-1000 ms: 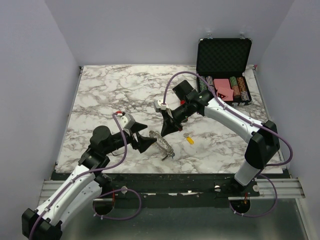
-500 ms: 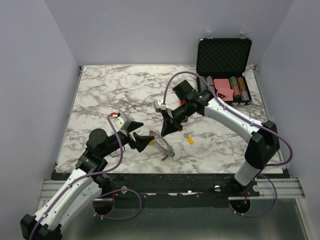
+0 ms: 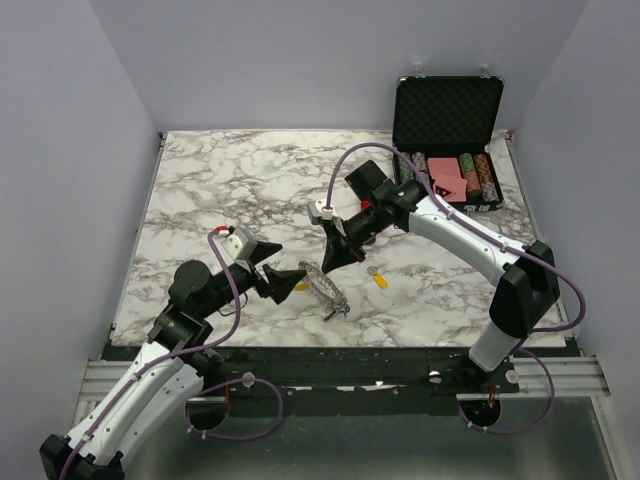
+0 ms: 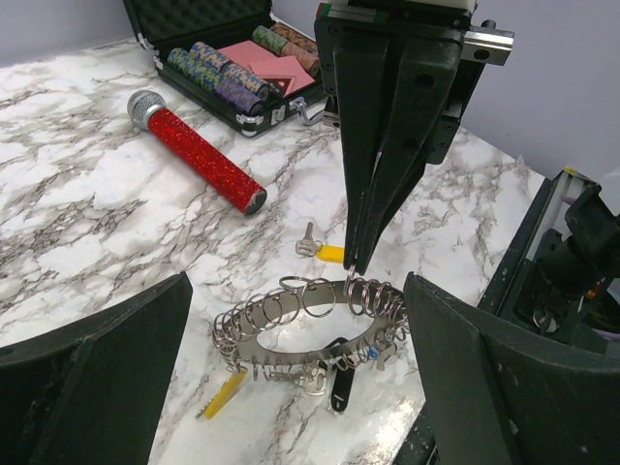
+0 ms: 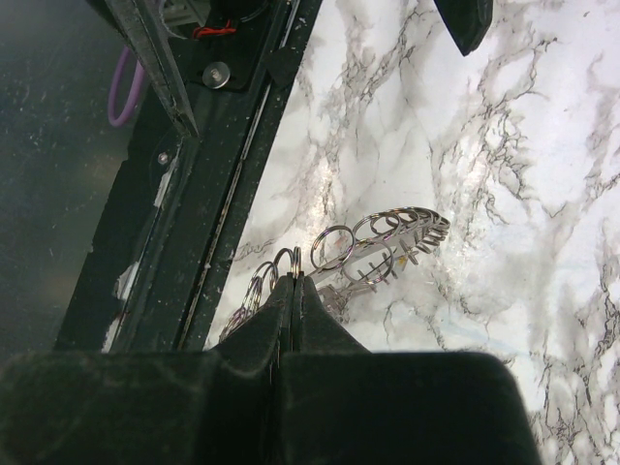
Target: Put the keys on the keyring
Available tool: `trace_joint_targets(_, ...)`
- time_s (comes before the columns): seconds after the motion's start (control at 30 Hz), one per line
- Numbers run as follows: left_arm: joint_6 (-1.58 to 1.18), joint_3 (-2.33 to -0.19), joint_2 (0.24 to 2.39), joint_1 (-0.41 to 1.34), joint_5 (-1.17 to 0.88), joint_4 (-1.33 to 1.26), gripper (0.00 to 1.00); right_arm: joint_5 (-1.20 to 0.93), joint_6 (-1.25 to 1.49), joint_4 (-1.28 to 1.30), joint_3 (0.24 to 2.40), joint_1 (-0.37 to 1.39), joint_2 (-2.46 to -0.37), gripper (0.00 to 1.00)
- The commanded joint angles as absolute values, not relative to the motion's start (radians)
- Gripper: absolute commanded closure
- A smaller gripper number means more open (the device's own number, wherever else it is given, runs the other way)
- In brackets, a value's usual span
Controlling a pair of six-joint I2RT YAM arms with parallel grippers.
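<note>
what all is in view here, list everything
table: one, white marble, under everything
case: one, black, open, far right corner
chips: several rows, striped, in the case
pink flat pieces: count unclear, pink, in the case beside the chips
red cylinder: one, glittery red with a silver cap, lying in front of the case
keyring: one, silver with many small loops, held up by the right hand's tips over the front of the table
keys: two with yellow heads, one loose right of the keyring, one left of it; a black-headed one and a bit of blue at its near end; the bits on the ring are too small to name
left hand: one, black, open, left of the keyring
right hand: one, black, shut, tips at the keyring's loops
</note>
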State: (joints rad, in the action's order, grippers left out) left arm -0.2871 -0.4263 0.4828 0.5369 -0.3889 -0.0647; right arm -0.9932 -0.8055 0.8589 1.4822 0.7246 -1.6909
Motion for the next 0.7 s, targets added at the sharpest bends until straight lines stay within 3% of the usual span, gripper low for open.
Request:
trace_joint_targets(0.0, -0.305, -0.417, 0.474, 0.54, -0.373, -0.064, 0.01, -1.015, -0.818, 0.867, 1.505, 0.729, -1.684, 1.0)
trace_joint_targets(0.67, -0.291, -0.41, 0.466, 0.54, -0.41, -0.087, 0.01, -1.017, -0.828, 0.877, 1.505, 0.727, -1.684, 1.0)
